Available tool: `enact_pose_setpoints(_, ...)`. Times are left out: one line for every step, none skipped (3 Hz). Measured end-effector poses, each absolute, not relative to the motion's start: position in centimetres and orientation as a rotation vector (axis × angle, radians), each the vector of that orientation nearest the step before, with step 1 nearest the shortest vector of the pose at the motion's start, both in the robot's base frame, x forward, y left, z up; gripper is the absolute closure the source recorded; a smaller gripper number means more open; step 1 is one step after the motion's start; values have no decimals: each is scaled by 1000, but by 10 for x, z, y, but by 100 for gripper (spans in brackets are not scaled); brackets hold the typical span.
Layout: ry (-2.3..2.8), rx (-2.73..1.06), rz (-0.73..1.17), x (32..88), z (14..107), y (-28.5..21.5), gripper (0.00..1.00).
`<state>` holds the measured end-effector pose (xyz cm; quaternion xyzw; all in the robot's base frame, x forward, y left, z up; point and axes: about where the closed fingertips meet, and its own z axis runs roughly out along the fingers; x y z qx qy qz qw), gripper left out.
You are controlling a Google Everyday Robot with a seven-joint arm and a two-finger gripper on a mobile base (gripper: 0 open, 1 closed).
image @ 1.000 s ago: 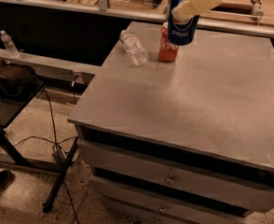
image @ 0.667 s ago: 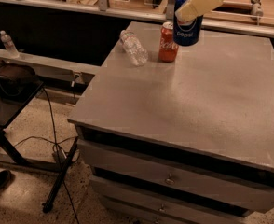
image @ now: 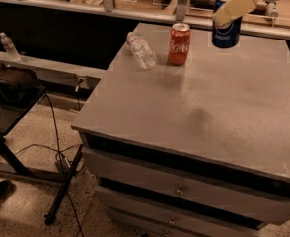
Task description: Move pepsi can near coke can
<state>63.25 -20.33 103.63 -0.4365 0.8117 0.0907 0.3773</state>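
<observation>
Two risks: with your end effector (image: 227,12) clenched on the pepsi (image: 227,33) at upper right of the frame, near the coke (image: 179,43) but apart, a sideways swing could topple the coke, or a tilted release could tip the pepsi on the bench (image: 209,107).

The grey cabinet top (image: 209,112) carries a coke can (image: 178,43) standing upright near its far edge. Just left of it, a clear plastic bottle (image: 141,50) lies on its side, not touching the can. To the right of the coke can, the gripper (image: 228,13) clasps the pepsi can (image: 227,33) over the far side; that can is held clear of the top.
</observation>
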Motion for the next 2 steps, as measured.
enact_pose_setpoints(2118,-960,262,649,1010,-227,100)
enact_pose_setpoints(2161,-760,311,676,972,-233,100)
